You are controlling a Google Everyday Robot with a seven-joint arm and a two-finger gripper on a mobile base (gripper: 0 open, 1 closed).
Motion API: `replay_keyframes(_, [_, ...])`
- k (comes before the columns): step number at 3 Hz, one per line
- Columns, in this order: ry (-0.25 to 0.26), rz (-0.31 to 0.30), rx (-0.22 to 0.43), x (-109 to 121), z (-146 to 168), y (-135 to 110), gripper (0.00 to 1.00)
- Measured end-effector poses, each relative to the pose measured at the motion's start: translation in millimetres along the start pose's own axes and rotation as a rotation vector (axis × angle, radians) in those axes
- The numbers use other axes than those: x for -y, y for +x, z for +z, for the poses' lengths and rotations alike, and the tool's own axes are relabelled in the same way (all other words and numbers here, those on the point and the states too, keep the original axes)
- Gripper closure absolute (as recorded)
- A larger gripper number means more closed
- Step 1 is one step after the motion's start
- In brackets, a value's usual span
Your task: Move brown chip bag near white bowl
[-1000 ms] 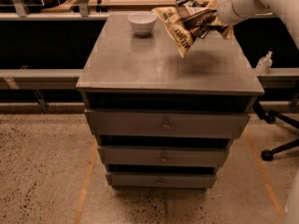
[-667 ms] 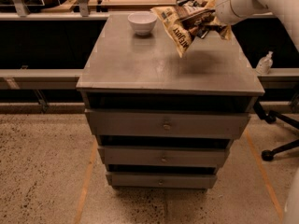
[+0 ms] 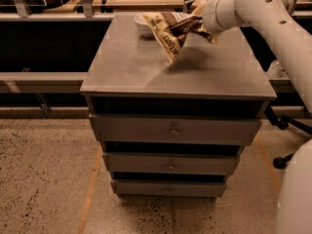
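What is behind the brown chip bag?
The white bowl shows part of its rim; the brown chip bag covers the rest. The gripper holds the bag above the cabinet.

Pincer (image 3: 199, 24), brown chip bag (image 3: 170, 32) crowd white bowl (image 3: 141, 27) at rear; cabinet top (image 3: 141, 69) front free.

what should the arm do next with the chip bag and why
Probably lower the brown chip bag straight down onto the cabinet top. The gripper, at the back right of the top, holds it off the surface, and its left edge already overlaps the white bowl in view, so little sideways travel seems needed.
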State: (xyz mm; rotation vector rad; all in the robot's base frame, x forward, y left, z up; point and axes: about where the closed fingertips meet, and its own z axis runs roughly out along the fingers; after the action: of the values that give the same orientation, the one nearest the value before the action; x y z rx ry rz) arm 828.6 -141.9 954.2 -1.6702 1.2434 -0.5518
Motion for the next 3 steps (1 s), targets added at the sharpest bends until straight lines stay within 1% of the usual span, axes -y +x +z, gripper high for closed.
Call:
replay_keyframes(1, [0.013,0.002,0.055,1,33,-15,0.9])
replay_keyframes(2, [0.037,0.013,0.086,7,65,-23,0.67])
replay_keyframes(3, [0.057,0.022,0.086,11,99,-27,0.44])
